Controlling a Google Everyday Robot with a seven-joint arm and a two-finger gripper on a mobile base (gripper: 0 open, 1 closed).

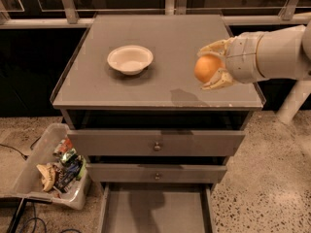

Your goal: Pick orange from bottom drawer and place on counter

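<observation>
My gripper (208, 67) comes in from the right and is shut on the orange (207, 69), holding it in the air above the right front part of the counter (170, 38). Its shadow falls on the counter near the front edge. The bottom drawer (155, 212) is pulled open at the bottom of the view, and its grey floor shows nothing in it.
A white bowl (129, 59) stands on the counter left of centre. Two shut drawer fronts with small knobs (156, 146) sit under the counter. A clear bin of packets (53, 169) stands on the floor at the left. A window rail runs behind the counter.
</observation>
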